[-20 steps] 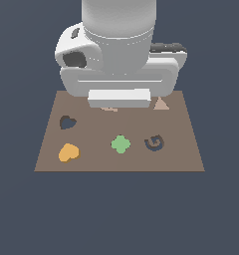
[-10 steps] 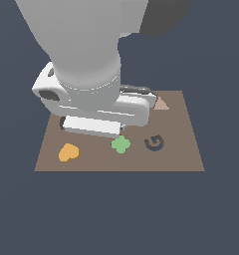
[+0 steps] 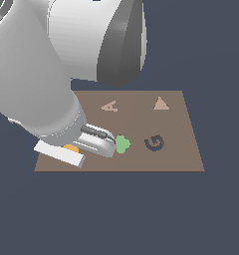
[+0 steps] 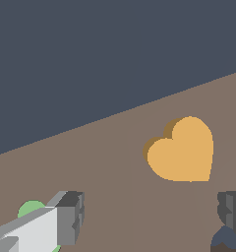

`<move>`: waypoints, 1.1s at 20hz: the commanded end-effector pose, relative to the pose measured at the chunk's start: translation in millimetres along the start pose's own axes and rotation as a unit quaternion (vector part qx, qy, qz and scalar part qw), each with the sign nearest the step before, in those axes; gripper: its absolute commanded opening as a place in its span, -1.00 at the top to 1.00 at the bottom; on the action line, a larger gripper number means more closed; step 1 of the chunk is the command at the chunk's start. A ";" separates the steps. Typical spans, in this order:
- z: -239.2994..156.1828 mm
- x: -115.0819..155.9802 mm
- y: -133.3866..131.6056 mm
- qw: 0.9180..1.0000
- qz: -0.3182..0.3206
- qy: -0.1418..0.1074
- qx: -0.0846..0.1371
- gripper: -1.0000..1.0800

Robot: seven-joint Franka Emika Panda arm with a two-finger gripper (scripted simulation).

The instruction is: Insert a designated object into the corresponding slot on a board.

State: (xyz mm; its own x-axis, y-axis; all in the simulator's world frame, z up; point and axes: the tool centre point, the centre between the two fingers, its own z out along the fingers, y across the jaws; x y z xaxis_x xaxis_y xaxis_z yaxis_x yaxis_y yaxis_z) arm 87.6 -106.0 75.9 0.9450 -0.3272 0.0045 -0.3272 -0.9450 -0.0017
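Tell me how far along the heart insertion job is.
Early stage. The open hand hovers over the flat orange heart piece, fingers apart and not yet gripping it. The piece lies on the brown board. Grasping, carrying and inserting it into the heart slot all remain.

My arm fills the exterior view's left, bulky white links reaching down and forward, wrist low. My gripper (image 4: 149, 216) points down with its jaws spread wide. The two dark fingertips (image 4: 73, 211) stand well apart with nothing between them, neither one touching anything.
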 end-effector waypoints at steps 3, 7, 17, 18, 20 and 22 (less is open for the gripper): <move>13.9 15.2 15.9 1.000 0.028 -0.001 -0.001 -0.92; 21.6 23.1 25.4 0.999 0.043 -0.002 -0.001 -0.92; 27.5 27.3 31.2 0.999 0.052 -0.002 -0.001 -0.92; 29.6 27.3 31.1 0.999 0.052 -0.002 -0.001 -0.92; 36.0 27.5 31.2 0.999 0.052 -0.002 -0.001 -0.92; 42.4 27.6 31.4 0.999 0.053 -0.002 -0.001 -0.92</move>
State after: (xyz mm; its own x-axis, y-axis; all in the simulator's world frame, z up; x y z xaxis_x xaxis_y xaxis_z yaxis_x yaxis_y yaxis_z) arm 103.9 -144.7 38.8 0.9056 -0.4241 0.0008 -0.4241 -0.9056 -0.0001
